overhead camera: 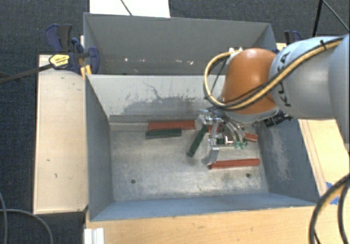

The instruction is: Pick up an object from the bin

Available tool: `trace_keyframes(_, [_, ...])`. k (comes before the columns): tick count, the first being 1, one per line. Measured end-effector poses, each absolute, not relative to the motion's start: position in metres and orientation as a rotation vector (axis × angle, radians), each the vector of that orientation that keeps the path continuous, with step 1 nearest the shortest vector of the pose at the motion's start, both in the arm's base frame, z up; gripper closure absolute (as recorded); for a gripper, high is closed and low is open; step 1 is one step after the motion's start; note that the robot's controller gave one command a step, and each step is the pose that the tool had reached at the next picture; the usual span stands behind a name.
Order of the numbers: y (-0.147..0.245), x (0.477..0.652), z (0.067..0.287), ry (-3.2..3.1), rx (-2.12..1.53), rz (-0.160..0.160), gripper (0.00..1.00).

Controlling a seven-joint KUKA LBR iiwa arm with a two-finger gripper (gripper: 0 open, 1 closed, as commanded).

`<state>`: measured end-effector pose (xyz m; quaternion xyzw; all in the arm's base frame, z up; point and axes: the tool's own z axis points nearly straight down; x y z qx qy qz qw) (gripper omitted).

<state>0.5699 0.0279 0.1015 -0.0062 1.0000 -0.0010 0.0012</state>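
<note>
Your arm [306,84], orange-capped at the wrist, reaches in from the right over the grey bin [98,144]. Its gripper [211,140] hangs right of centre, beside a tilted dark green stick [196,144]; you cannot tell whether it is clenched or released. A red stick [234,163] lies just beside.

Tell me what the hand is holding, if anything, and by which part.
Cannot be told. A tilted dark green bar meets the hand at its upper end, but whether it is gripped there is hidden.
</note>
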Motion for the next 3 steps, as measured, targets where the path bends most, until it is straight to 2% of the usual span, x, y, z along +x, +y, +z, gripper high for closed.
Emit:
trace_keyframes(1, [0.038,0.591,0.101,3.129,-0.209,0.001,0.0])
trace_keyframes(2, [0.04,0.587,0.071,3.108,-0.43,0.0,0.0])
trace_keyframes(3, [0.041,0.588,0.072,3.108,-0.42,0.002,0.0])
